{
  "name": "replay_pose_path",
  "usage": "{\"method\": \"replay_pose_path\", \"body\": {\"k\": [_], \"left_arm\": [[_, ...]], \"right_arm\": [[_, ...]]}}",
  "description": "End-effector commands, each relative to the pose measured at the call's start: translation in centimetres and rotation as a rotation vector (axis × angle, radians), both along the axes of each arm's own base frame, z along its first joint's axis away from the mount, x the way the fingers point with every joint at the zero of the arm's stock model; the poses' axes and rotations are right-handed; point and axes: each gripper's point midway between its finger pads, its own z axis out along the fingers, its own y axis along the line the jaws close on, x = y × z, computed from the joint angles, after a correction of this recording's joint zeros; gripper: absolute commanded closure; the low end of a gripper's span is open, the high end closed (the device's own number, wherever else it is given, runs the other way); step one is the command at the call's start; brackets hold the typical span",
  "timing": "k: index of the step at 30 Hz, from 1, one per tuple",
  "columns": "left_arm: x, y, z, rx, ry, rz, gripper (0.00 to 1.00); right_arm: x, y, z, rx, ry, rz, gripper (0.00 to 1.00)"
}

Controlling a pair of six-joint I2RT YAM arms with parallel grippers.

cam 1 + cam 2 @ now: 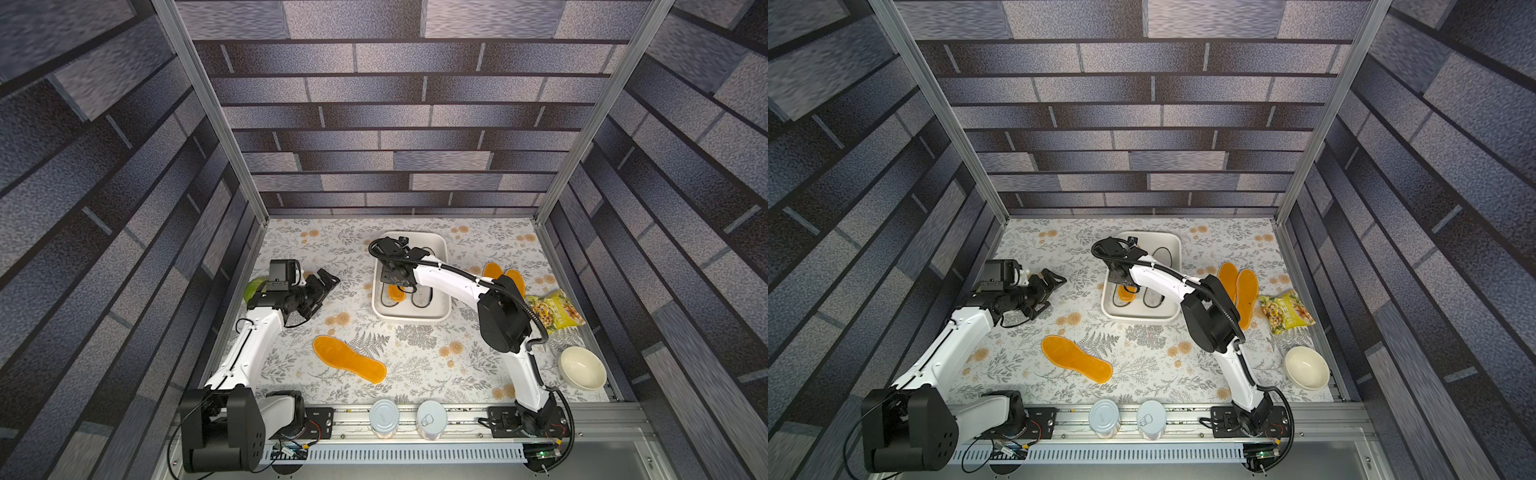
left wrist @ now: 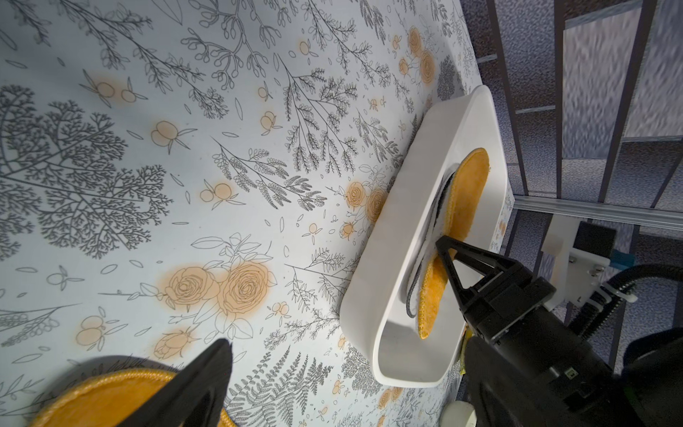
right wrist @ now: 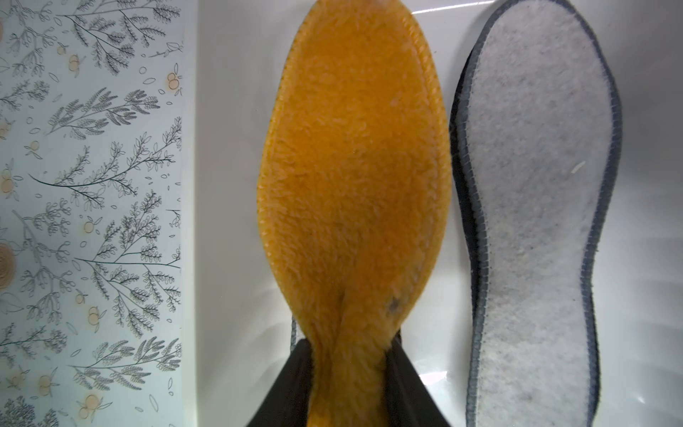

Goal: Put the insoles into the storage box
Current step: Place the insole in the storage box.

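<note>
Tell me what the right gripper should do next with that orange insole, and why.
Probably lower slightly and open the right gripper. It is shut on the orange insole, pinching its narrow part, and the insole sits within the walls of the box beside a grey insole, so letting go should leave it inside.

Box (image 1: pixel 415 321) sits mid-back w/ 2 felt insoles (image 3: pixel 536 185) side by side in it, the insole (image 3: pixel 354 166) in my R claw (image 3: pixel 349 364) atop the L one; loose insole (image 1: pixel 349 359) front-L of box, insole pair (image 1: pixel 1246 295) + bag (image 1: pixel 555 309) to its R, bowl (image 1: pixel 582 368) front-R.
</note>
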Motion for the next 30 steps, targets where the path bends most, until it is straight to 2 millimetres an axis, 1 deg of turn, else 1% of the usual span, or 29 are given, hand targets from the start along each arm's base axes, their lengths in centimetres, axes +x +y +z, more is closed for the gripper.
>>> {"method": "replay_pose_path", "body": {"k": [1, 8, 16, 30], "left_arm": [[0.3, 0.0, 1.0, 0.004, -0.035, -0.018, 0.0], [0.3, 0.2, 1.1, 0.011, -0.038, -0.014, 0.0], [0.3, 0.3, 0.9, 0.006, -0.036, -0.013, 0.0], [0.3, 0.3, 0.9, 0.007, -0.037, -0.013, 0.0]], "right_arm": [[0.7, 0.7, -1.1, 0.03, 0.016, -0.018, 0.66], [1.1, 1.6, -1.6, 0.043, 0.024, -0.013, 0.67], [1.2, 0.8, -1.8, 0.024, 0.028, -0.034, 0.66], [1.4, 0.5, -2.6, 0.001, 0.046, -0.044, 0.66]]}}
